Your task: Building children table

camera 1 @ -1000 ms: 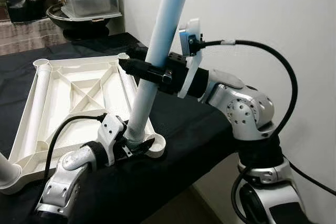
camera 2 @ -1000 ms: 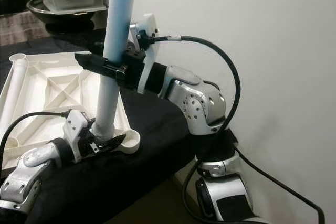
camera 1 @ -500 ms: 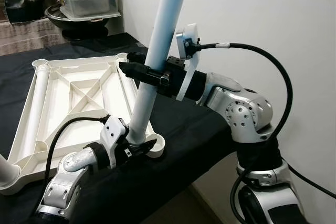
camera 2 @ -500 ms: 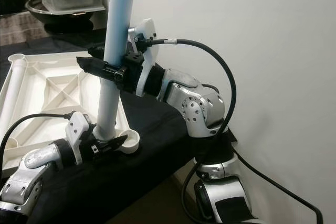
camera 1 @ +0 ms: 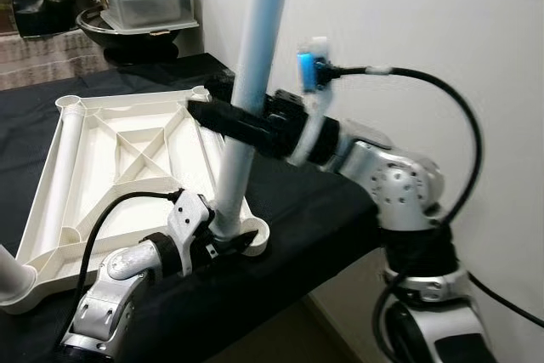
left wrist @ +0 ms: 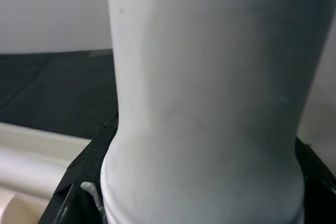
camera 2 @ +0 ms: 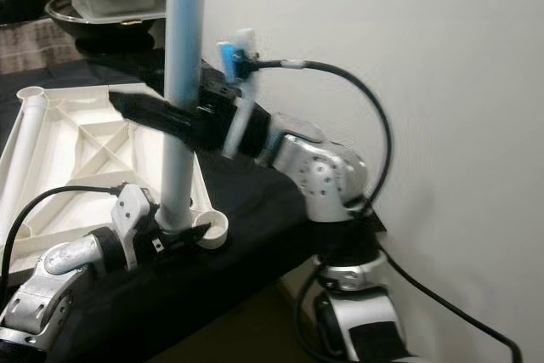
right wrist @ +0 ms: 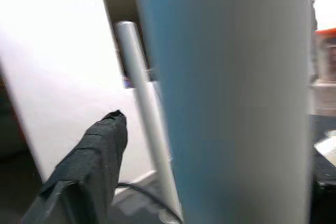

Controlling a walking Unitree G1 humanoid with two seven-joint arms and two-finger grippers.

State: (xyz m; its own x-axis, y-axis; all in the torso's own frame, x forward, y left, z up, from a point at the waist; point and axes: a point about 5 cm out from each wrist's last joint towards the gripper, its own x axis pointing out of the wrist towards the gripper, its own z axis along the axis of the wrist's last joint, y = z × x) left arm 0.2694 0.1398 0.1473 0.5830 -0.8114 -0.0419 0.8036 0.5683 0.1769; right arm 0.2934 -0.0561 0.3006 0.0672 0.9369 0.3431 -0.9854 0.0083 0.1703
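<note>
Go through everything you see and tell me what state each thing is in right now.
Table leg: nearly upright, base held beside the corner socket.
Tabletop: upside down on the black cloth.
Left claw: clamped around the leg's base.
Right claw: open around the leg midway.
Storage tub: lid on.

Clear storage tub [camera 1: 146, 2], black bowl [camera 1: 119, 33]

A plain white wall [camera 1: 408, 14] fills the view from 12 to 4 o'clock. A black cloth [camera 1: 297, 201] covers the work surface. At 11 o'clock a clear plastic bin [camera 1: 144, 2] sits on a dark bowl [camera 1: 110, 31].
</note>
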